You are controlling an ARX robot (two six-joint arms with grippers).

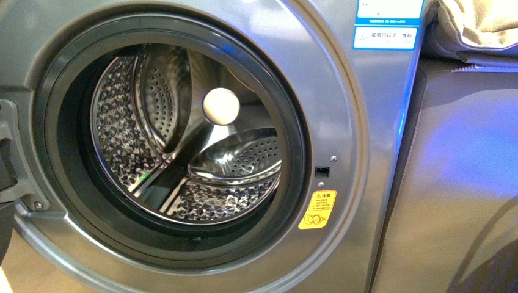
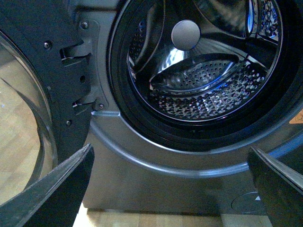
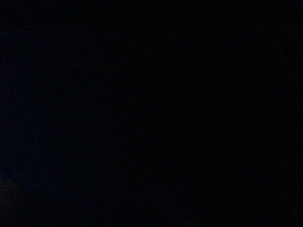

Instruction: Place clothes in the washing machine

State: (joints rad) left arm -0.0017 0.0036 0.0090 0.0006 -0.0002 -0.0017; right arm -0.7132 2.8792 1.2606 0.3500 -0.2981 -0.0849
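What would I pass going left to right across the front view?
On the washing machine: door hinge → steel drum → orange sticker → blue-white label. Past the machine: grey sofa.

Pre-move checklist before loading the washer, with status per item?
1. Door swung clear of the porthole: ok.
2. Drum of the washing machine empty, mouth unblocked: ok.
3. Left gripper facing the drum, fingers wide apart: ok, but it holds nothing.
4. Clothes located: not ok. No dark garment shows in any view, only beige fabric on top of the sofa beside the machine.
5. Right gripper state: cannot tell. The right wrist view is dark and the arm is absent from the front view.
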